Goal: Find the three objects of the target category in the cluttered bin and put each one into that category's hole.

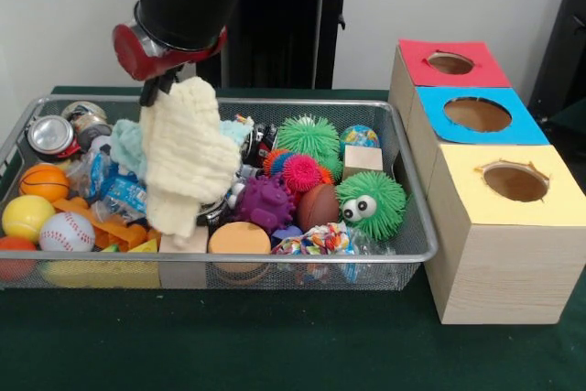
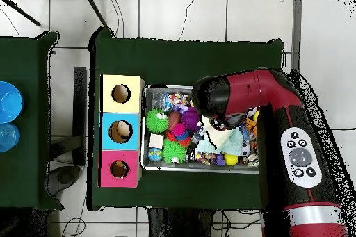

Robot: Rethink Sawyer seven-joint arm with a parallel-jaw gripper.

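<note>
wire-mesh bin [image 1: 414, 246], end effector [image 1: 161, 89] gripping ribbed cloth [image 1: 186, 155]

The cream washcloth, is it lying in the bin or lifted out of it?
Lifted. The cream washcloth hangs from the pincer, its top above the bin rim and its lower end dangling among the toys.

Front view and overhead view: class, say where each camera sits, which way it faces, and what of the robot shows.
Front view: across the table, facing the robot; the arm comes down from the top, its gripper holding a cloth over the bin.
Overhead view: above, looking straight down; the arm reaches up from the bottom.
Both show the bin, the cloth and the red-faced hole.
</note>
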